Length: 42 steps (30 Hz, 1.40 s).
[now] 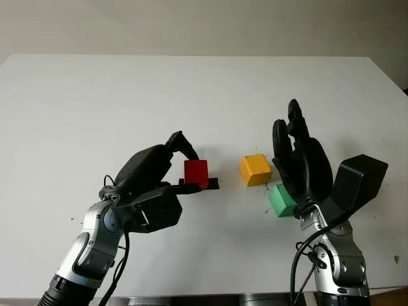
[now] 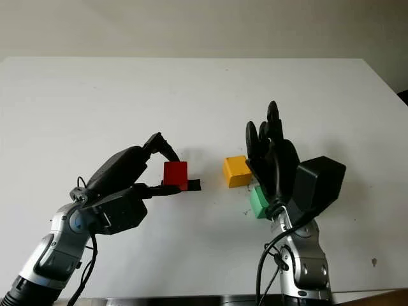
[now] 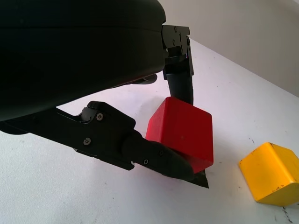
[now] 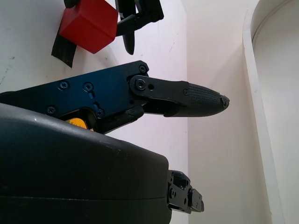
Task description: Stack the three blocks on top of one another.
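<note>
- Fingers [image 3: 159, 158] of my left hand [image 1: 153, 185] are pinching the red block [image 1: 196, 171]: one finger curls over its far side, another presses along its near lower edge, as my left wrist view shows.
- That red block sits between those fingers with its bottom lifted off the white table [image 1: 95, 108]; a dark strip lies on the table under and just right of it.
- My left arm comes in from the bottom left, with the hand's black shell just left of the block.
- My right hand [image 1: 299, 162] is open and holds nothing, fingers pointing up and away, raised over the right part of the table.
- Just left of that hand's palm lies the yellow block [image 1: 255, 169] on the table, apart from the red one.
- Near the yellow block, closer to me and to its right, sits the green block [image 1: 281, 200], partly hidden behind my right hand; I cannot tell whether the hand touches it.
- All three blocks are separate, none on top of another.
- Beyond the table's far edge is a pale wall [image 1: 204, 25].
</note>
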### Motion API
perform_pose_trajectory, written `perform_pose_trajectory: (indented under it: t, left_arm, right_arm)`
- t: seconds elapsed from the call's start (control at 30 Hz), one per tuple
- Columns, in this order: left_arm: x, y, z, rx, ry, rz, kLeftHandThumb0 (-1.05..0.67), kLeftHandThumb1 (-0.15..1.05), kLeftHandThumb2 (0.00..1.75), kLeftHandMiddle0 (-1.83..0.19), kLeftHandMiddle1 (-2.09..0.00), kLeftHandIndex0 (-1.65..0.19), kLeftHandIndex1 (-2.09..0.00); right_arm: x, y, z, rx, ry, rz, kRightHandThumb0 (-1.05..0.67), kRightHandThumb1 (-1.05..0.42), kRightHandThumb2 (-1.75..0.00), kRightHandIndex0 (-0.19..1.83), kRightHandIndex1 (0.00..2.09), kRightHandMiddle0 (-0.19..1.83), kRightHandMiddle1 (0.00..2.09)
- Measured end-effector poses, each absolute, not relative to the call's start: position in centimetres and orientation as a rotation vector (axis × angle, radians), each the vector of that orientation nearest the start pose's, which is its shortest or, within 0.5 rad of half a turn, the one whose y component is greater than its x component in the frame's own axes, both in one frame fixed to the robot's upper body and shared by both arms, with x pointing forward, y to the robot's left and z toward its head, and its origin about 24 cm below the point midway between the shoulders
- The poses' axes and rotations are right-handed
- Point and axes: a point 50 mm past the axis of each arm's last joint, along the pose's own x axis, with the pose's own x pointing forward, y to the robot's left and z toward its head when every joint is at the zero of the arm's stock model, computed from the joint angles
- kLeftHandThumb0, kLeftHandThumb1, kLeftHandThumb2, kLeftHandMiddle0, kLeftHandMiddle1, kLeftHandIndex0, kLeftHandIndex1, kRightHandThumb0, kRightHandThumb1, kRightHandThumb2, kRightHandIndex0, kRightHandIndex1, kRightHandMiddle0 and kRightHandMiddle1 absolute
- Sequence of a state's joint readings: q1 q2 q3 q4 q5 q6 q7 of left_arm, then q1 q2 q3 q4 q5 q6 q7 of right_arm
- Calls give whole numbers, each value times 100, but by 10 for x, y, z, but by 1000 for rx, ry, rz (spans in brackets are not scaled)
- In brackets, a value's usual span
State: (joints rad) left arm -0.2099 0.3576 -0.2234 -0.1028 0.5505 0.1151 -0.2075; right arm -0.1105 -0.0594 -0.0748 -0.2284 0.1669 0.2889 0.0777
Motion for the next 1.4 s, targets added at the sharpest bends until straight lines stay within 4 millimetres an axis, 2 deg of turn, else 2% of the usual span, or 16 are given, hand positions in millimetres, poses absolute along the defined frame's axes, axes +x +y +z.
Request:
perform_pose_trajectory:
  t: [0.3,0.57,0.93,0.97,1.03,1.07,1.13,1.2,1.3,1.4]
  left_arm:
    - [286,142,96,940,-132,-329,-44,105,18,-20,-5,-4,-168]
    - [288,140,94,927,-135,-375,-43,105,15,-19,-5,-7,-171]
    - [289,139,93,919,-133,-409,-46,105,8,-19,-5,-11,-159]
    - [289,139,93,921,-132,-410,-49,104,7,-15,-4,-10,-150]
    - [289,139,93,935,-127,-413,-55,104,6,-7,-4,-5,-118]
    - [289,140,92,944,-121,-415,-56,104,6,-5,-4,-4,-111]
    - [288,140,92,965,-117,-416,-60,104,5,3,-5,-8,-62]
    - [288,141,91,981,-116,-415,-61,105,6,9,-5,-9,-30]
    - [288,142,91,994,-114,-416,-62,104,6,15,-4,-2,-10]
    - [288,141,91,997,-110,-423,-62,103,6,19,-1,7,-4]
  right_arm:
    - [269,-161,95,104,-50,77,-66,-105,-51,-19,0,-19,3]
    - [268,-161,95,101,-48,81,-66,-105,-52,-19,0,-19,3]
    - [268,-162,96,103,-49,73,-63,-105,-51,-19,1,-19,4]
    - [268,-162,96,103,-48,73,-63,-105,-52,-19,1,-19,4]
    - [268,-162,96,103,-48,73,-64,-105,-52,-19,1,-19,4]
    - [268,-162,96,103,-48,73,-64,-105,-52,-19,1,-19,4]
    - [268,-162,95,103,-48,75,-64,-105,-52,-19,0,-19,3]
    - [268,-162,96,102,-48,78,-65,-105,-52,-19,0,-19,2]
    - [268,-161,96,102,-48,82,-65,-105,-52,-19,0,-19,1]
    - [268,-161,97,102,-53,83,-65,-105,-52,-19,0,-19,2]
